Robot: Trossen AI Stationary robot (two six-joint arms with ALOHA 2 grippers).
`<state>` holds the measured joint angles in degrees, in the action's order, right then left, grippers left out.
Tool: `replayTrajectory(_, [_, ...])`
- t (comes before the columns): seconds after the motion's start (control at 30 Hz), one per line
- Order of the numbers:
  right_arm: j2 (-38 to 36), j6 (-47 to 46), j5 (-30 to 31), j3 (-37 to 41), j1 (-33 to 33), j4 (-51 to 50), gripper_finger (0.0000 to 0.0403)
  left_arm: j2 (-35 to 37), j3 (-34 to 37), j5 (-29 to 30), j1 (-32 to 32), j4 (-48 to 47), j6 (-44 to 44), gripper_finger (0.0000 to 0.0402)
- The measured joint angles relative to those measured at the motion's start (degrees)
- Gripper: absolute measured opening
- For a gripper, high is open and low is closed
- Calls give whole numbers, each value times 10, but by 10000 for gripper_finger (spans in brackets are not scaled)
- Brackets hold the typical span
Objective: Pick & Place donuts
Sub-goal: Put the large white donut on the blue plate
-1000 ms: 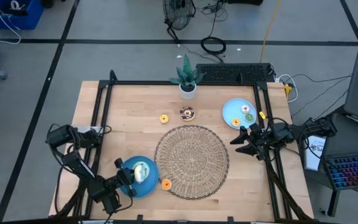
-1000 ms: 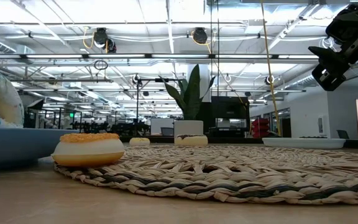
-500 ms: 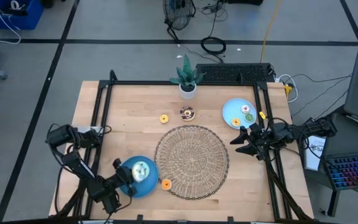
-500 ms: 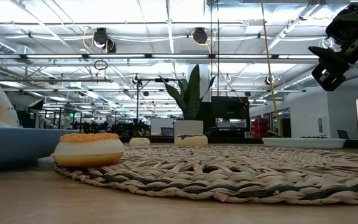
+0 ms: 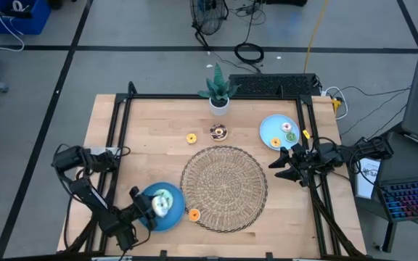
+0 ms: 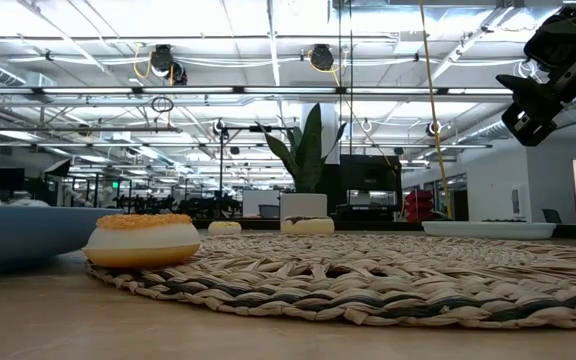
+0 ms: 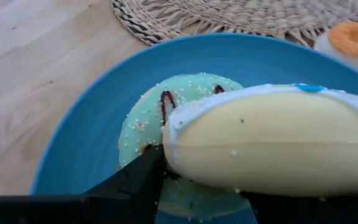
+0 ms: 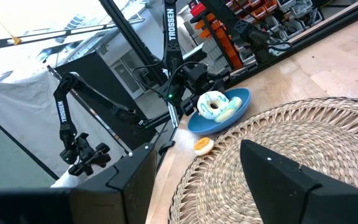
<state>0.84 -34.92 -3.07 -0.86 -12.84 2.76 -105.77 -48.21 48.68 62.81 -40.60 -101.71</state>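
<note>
My left gripper [image 5: 146, 210] is at the near-left blue plate [image 5: 171, 220], open around a white-iced donut [image 7: 272, 137]. That donut stands on its edge by a mint donut [image 7: 160, 118] in the plate. An orange donut [image 5: 193, 214] rests on the table at the woven mat's edge [image 5: 223, 187]. Farther back lie a yellow donut [image 5: 191, 138] and a brown donut [image 5: 218, 131]. My right gripper [image 5: 285, 165] waits open at the table's right side. My left gripper has the white donut between its spread fingers, coming slanting down from the table's near-left. One dark finger [image 7: 138, 186] stands right at the donut's end [image 7: 169, 155]; whether it touches I cannot tell. The donut hides the other finger.
A second blue plate [image 5: 268, 130] at the far right carries a few small donuts. A potted plant [image 5: 218, 90] stands at the far edge. A black frame [image 5: 118, 138] borders the table. In the low view the orange donut [image 6: 143, 238] sits beside the plate rim [image 6: 18, 235].
My left gripper has rolled at the wrist and spread its fingers. The white donut, which stood on edge above the plate a second ago, has come down, still on edge, by the mint donut in the plate.
</note>
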Motion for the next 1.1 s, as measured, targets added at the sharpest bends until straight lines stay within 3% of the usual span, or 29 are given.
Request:
replayTrajectory(0.57, [0,0,0,0,0,0,219,84,1,-44,53,-12,10,188])
replayTrajectory(0.93, [0,0,0,0,0,0,219,88,0,-181,53,-31,-6,185])
replayTrajectory(1.1, [0,0,0,0,0,0,219,90,0,-195,54,-31,-6,184])
